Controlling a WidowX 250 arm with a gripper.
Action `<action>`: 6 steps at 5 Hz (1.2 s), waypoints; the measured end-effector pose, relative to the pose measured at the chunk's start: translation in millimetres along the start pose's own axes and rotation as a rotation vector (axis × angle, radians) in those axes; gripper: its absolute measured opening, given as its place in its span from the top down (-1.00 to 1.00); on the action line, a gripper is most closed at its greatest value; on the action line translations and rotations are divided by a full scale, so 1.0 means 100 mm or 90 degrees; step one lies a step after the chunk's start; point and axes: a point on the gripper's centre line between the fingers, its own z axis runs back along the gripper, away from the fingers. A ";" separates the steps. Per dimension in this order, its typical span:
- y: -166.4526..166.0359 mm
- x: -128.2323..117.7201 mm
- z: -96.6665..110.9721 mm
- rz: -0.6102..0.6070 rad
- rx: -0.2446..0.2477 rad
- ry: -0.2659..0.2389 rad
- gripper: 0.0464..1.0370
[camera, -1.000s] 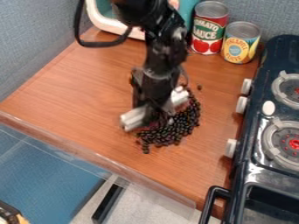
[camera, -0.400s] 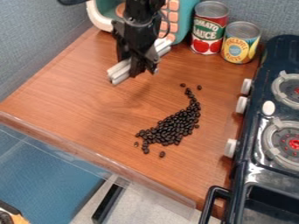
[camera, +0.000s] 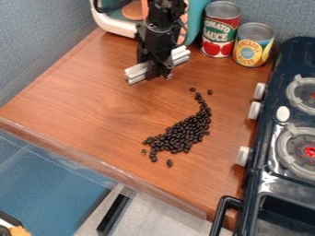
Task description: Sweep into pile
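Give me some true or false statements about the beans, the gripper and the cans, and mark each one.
1. A few beans lie apart from the rest. True.
2. The gripper holds white bars. True.
3. The gathered beans form a neat round pile. False: they form a curved band.
4. The red-labelled can stands beside the yellow-labelled can. True.
5. The white bars are among the beans. False: they are nearer the cans' end of the counter.
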 end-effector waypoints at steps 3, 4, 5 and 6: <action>-0.38 0.53 0.00 -0.103 -0.020 -0.047 0.31; -0.76 0.67 0.32 -0.204 0.009 -0.096 0.31; -0.89 0.63 0.34 -0.244 0.021 -0.107 0.31; -0.92 0.54 0.31 -0.257 0.025 -0.106 0.31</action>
